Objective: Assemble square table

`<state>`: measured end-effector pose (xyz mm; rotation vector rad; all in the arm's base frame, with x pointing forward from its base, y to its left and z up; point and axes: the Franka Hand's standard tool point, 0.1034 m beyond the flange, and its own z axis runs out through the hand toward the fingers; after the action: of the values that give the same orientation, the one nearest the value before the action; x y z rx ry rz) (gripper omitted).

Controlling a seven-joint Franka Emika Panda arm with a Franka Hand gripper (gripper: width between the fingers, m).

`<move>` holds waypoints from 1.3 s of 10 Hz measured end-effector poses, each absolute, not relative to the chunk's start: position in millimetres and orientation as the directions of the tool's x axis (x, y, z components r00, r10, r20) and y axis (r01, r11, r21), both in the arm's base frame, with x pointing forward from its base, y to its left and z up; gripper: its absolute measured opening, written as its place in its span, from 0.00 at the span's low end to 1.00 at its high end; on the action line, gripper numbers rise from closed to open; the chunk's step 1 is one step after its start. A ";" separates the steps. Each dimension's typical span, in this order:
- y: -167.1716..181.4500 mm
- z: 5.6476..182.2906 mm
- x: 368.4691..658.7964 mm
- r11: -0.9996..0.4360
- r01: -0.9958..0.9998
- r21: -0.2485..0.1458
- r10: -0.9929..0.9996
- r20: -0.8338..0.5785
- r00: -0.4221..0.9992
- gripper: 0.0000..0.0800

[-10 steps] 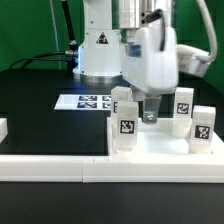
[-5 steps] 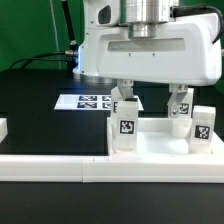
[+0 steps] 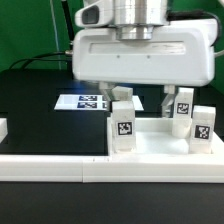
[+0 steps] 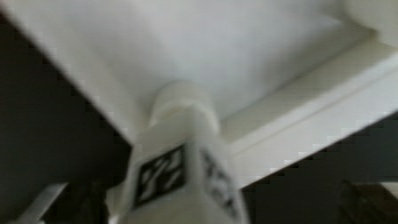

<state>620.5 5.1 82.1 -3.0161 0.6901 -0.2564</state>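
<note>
White plastic parts sit on a black table [image 3: 40, 100], seen from the exterior view. At that view's far left, a small white block [image 3: 3, 128] lies at the table's edge. Further back rests the marker board [image 3: 85, 101], flat and covered in black-and-white tags. A long white rail [image 3: 50, 166] runs along the front. To the right lies the square tabletop [image 3: 160, 148], tray-like with a raised rim, holding four upright legs. The nearest leg [image 3: 123, 134] stands at its front left corner, another leg [image 3: 122, 108] behind it, a third leg [image 3: 183, 108] and a fourth leg [image 3: 203, 125] at the right. Above hangs the gripper [image 3: 145, 100], fingers spread wide, holding nothing. In the wrist view a tagged leg appears close beneath, between the fingers. Judged risk: descending off-centre, a finger could strike a leg's top and topple it, or knock a neighbouring leg.
</note>
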 end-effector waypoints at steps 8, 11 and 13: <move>-3.2 81.0 620.2 -0.986 -0.167 -0.012 -0.167 0.164 0.972 0.65; -2.9 79.7 619.7 -0.891 -0.451 -0.060 -0.455 0.152 0.878 0.36; -2.4 79.0 619.7 -0.797 -0.598 -0.085 -0.604 0.138 0.785 0.36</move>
<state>619.7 -2.4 79.0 -2.9329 0.9877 -0.2463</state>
